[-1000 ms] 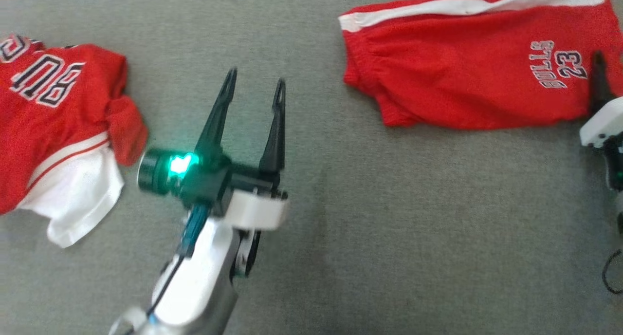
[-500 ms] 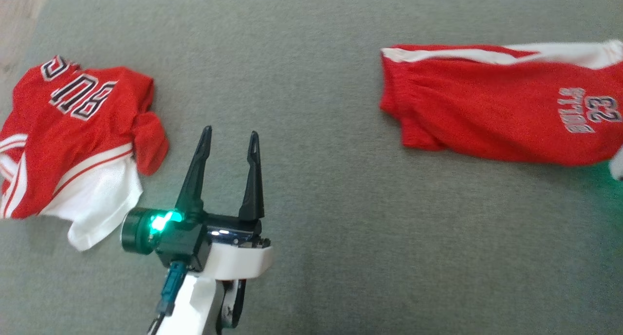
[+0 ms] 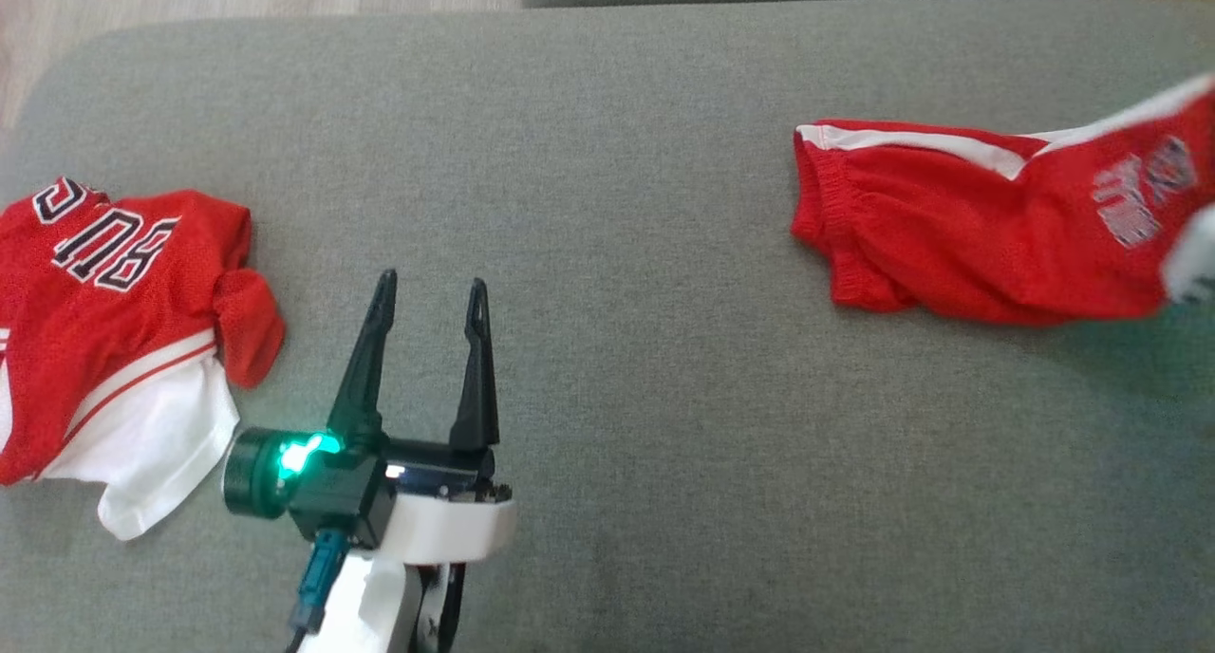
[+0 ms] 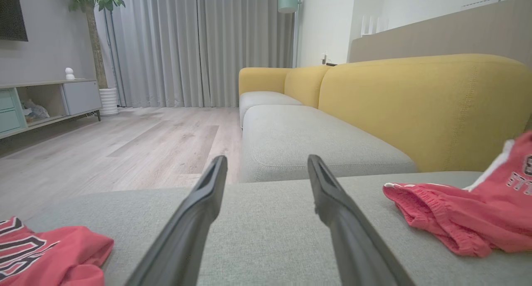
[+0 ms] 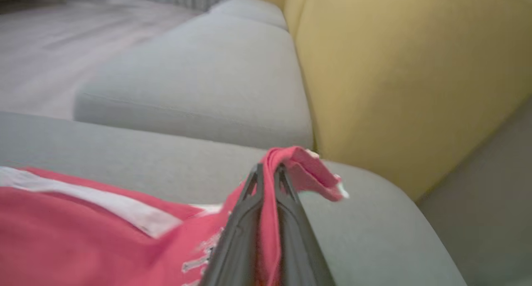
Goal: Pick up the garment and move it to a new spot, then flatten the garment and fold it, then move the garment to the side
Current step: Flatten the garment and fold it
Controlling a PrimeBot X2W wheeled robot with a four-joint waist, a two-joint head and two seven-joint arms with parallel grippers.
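**A:** What is the big thing?
**B:** A grey sofa seat.
**A:** Where are the red shorts?
**B:** On the seat, at 2 o'clock. The right end effector pinches one end of them tight.
**A:** And at 9 o'clock?
**B:** A red and white shirt, all crumpled.
**A:** And the left end effector?
**B:** At 7 o'clock, fingers apart, holding nothing.

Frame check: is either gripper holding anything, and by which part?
The right gripper is shut on the red shorts, pinching a raised fold of fabric at the printed leg end. The left gripper is open, holding nothing.
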